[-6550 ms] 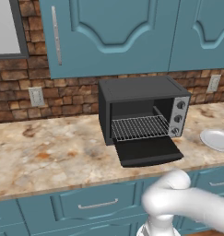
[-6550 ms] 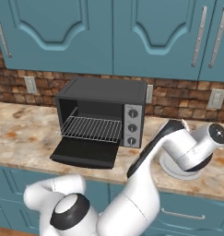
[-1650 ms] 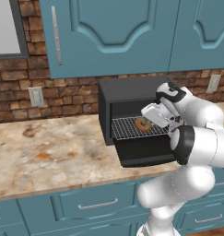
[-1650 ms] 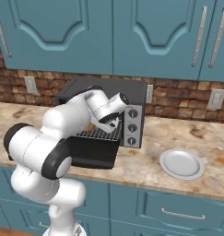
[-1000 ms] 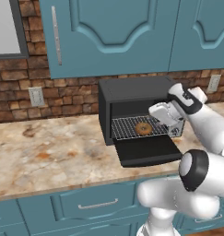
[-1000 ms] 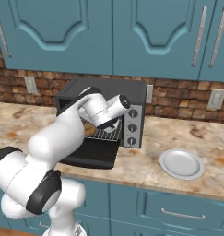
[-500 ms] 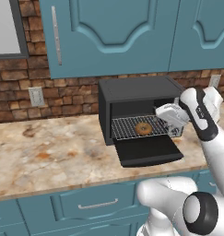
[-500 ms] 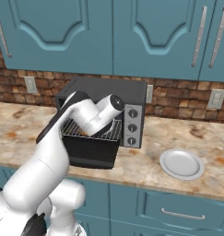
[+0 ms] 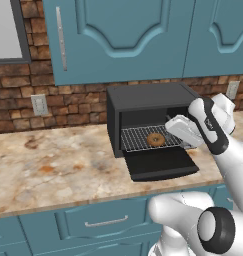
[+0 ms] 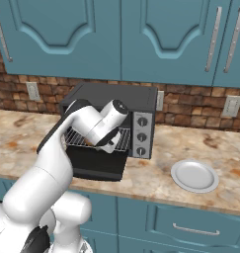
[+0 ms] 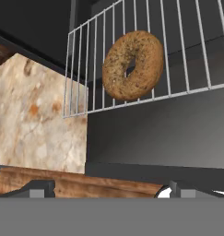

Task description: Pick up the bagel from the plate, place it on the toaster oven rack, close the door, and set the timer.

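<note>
The golden-brown bagel (image 9: 155,139) (image 11: 133,64) lies flat on the silver wire toaster oven rack (image 9: 135,140) (image 11: 191,50), inside the black toaster oven (image 9: 148,97) (image 10: 116,98). The door (image 9: 160,163) (image 10: 98,166) hangs open, folded down in front of the cavity. My gripper (image 9: 174,128) (image 10: 107,144) (image 11: 109,188) hovers just outside the rack's front right, above the door. It is open, holds nothing and stands apart from the bagel. The pale round plate (image 10: 194,175) sits bare on the counter to the right of the oven.
Three dark knobs (image 10: 140,136) line the oven's silver panel on its right side. Teal cabinets (image 9: 123,35) hang above and a brick wall with outlets (image 9: 39,104) runs behind. The marbled counter (image 9: 53,167) stretches left of the oven.
The hand and arm have barely moved. The bagel stays on the rack; the jaws remain wide.
</note>
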Motion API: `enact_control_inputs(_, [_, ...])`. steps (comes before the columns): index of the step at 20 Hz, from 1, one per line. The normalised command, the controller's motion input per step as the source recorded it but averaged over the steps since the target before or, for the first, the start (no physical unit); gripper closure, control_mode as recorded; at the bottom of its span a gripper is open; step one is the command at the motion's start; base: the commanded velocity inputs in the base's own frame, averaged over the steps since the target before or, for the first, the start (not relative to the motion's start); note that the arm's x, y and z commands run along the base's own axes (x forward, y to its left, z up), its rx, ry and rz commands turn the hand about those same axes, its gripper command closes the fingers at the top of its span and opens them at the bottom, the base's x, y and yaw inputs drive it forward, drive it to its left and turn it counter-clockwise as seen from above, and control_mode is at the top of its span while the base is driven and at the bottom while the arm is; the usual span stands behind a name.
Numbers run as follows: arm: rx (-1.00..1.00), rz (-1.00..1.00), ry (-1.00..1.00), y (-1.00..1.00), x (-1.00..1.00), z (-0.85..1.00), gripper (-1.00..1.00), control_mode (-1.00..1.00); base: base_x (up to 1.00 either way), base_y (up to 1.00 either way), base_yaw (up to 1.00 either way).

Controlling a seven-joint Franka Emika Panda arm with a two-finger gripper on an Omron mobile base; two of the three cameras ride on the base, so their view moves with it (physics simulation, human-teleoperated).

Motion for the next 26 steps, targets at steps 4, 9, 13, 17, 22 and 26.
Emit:
enact_control_inputs(4, [0.0, -0.07, 0.06, -0.22, 0.02, -0.3, -1.0, -1.0, 0.0, 0.0, 0.0])
enact_control_inputs(9, [-0.03, -0.09, 0.01, -0.26, 0.07, -0.39, -1.0, -1.0, 0.0, 0.0, 0.0])
enact_control_inputs(13, [-0.06, -0.11, 0.0, -0.23, 0.1, -0.42, -1.0, -1.0, 0.0, 0.0, 0.0])
enact_control_inputs(17, [-0.07, -0.1, 0.0, -0.15, 0.15, -0.35, -1.0, -1.0, 0.0, 0.0, 0.0])
enact_control_inputs(22, [-0.07, -0.08, 0.0, -0.07, 0.21, -0.3, -1.0, -1.0, 0.0, 0.0, 0.0])
enact_control_inputs(26, [-0.07, -0.07, 0.0, -0.05, 0.2, -0.33, -1.0, -1.0, 0.0, 0.0, 0.0])
